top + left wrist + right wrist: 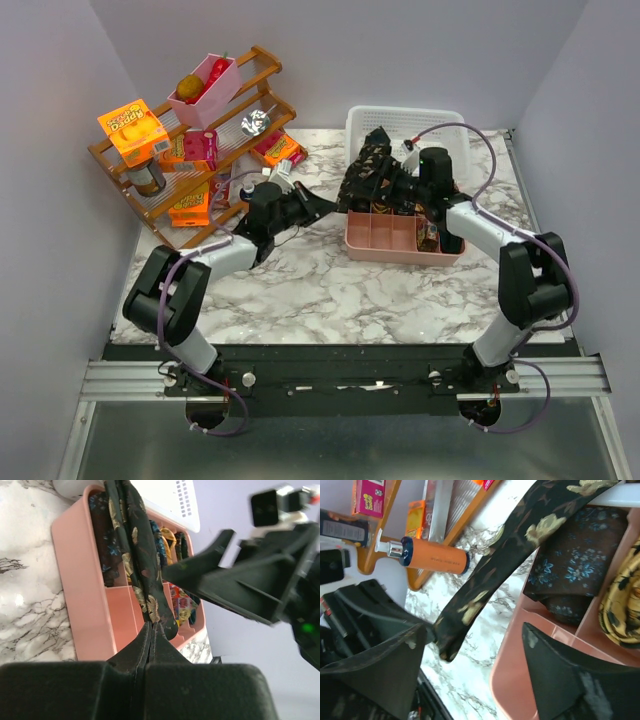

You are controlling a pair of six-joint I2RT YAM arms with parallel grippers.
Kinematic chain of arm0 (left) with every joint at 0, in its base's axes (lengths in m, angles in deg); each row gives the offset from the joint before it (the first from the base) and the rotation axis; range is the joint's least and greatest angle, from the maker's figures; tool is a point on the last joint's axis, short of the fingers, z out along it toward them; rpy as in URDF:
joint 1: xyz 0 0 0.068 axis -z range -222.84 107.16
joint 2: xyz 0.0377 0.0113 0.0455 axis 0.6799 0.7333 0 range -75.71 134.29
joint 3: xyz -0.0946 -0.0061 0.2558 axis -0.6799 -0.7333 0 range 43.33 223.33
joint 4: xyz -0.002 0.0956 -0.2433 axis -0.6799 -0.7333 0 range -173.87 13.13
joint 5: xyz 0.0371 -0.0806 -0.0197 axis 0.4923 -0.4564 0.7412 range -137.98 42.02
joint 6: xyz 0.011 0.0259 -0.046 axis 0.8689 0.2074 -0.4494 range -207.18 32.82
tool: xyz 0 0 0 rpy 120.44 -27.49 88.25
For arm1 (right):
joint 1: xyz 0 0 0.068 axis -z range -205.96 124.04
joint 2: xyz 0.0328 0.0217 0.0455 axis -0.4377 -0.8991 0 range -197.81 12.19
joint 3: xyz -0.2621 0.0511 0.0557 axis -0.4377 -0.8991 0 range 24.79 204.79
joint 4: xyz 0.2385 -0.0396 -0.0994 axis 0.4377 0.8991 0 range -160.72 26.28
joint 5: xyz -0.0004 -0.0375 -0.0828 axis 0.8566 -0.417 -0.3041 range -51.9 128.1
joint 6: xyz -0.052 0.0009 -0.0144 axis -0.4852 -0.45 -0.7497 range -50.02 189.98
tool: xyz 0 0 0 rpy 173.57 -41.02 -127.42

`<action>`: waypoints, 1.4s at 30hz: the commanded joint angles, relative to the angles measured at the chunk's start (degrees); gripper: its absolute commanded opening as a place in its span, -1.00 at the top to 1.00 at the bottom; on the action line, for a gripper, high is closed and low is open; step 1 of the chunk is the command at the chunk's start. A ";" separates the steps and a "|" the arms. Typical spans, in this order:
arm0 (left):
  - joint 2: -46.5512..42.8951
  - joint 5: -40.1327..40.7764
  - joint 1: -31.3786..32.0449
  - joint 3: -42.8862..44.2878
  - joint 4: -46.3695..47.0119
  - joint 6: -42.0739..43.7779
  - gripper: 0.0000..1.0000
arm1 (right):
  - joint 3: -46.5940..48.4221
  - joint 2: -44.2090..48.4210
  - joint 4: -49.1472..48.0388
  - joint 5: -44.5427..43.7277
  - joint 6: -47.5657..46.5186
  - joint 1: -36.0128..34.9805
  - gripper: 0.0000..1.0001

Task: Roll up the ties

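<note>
Tie (131,545), black with a gold-brown leaf pattern, hangs stretched in the air from a heap of fabric above the pink tray (82,580) to the left gripper (150,627). The jaws of this gripper are pressed fully together on the narrow end of the tie, and the cloth comes out right at the fingertips. The right gripper (475,630) stands just beside it with its jaws wide apart and holds nothing. In its wrist view the tie runs diagonally in front of the gap, and its end lies near one fingertip. I cannot tell if it touches. Rolled ties (570,565), one dark with blue flowers and one golden, sit in the tray compartments. The tray rests on the marble table (300,290), and a white basket (400,120) stands behind it.
</note>
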 commanded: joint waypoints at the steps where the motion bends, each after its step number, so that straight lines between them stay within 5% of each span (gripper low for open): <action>1: -5.14 -2.59 -0.24 -2.35 2.90 2.13 1.00 | 3.61 -4.07 -3.95 4.44 6.30 -1.33 -0.57; 9: -10.06 -3.30 -0.24 -3.84 0.87 5.03 1.00 | 5.02 -7.76 -10.18 6.19 11.66 -2.21 -0.54; 17: -11.73 -4.62 -0.24 -5.86 1.14 5.21 1.00 | 6.51 -13.56 -21.34 10.94 20.89 -3.79 -0.28; 42: -16.48 -3.47 -0.33 -7.27 0.25 8.03 1.00 | 3.97 -14.80 -27.14 14.99 27.40 -5.11 -0.50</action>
